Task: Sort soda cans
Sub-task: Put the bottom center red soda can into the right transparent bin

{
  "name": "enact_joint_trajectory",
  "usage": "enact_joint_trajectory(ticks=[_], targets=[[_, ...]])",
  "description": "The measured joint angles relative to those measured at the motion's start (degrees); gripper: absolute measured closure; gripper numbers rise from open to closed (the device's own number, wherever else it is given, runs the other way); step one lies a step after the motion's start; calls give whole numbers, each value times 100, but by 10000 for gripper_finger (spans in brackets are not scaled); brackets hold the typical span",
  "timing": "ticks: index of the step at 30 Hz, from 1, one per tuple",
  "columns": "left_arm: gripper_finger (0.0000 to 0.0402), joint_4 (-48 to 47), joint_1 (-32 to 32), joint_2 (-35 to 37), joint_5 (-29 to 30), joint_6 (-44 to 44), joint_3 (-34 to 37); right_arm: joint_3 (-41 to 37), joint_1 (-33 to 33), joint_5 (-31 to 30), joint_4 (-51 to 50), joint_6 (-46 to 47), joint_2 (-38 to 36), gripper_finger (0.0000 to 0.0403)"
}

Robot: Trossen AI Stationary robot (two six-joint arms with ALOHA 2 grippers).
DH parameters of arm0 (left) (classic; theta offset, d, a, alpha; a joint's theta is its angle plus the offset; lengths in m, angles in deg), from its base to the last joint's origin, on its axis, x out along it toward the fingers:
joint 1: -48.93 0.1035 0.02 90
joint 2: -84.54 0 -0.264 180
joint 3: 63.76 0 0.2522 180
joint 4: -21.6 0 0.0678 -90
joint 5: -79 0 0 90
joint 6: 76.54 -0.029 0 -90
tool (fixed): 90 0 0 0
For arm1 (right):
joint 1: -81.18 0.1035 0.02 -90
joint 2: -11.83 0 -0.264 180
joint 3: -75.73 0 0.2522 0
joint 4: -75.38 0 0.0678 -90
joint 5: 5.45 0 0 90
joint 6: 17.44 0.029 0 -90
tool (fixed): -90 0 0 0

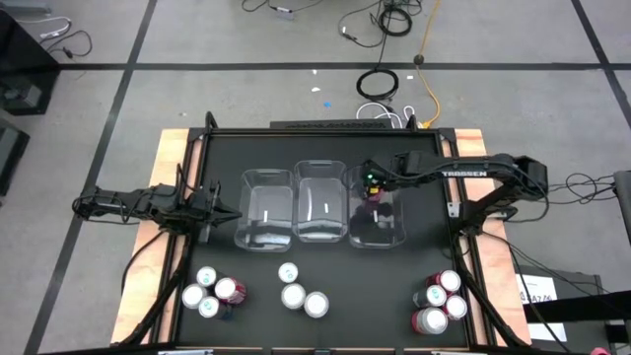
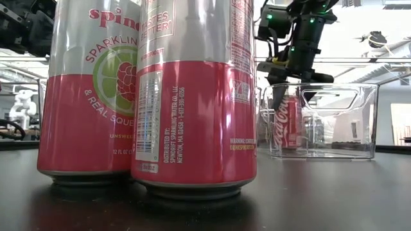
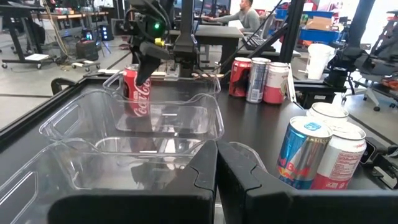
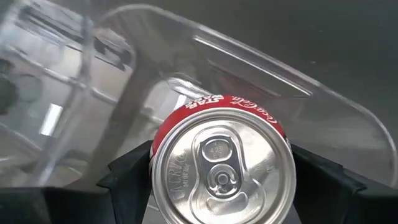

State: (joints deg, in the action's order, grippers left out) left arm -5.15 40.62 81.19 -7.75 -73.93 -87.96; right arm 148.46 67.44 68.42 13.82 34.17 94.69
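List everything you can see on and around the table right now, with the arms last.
clear plastic bins: three, clear, side by side mid-table
Coca-Cola can: one, red, inside the right-hand bin
left can group: four, silver tops, one red-pink side, front left
middle can group: three, silver tops, one a blue Red Bull, front centre
right can group: four, red and pink sides, front right
table: one, black top, wooden edging
person: one, seated in the room beyond the table
left gripper: fingers shut, empty, left of the bins
right gripper: over the right-hand bin, fingers closed on the Coca-Cola can
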Motion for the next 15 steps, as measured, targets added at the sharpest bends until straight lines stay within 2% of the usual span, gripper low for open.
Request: enact_joint_trajectory(ticks=[10, 15], targets=[[391, 2, -2, 0, 0, 0, 0, -389, -319, 194, 1, -7, -386, 105], [391, 0, -1, 0, 0, 0, 2, -390, -319, 307, 62, -26, -386, 86]])
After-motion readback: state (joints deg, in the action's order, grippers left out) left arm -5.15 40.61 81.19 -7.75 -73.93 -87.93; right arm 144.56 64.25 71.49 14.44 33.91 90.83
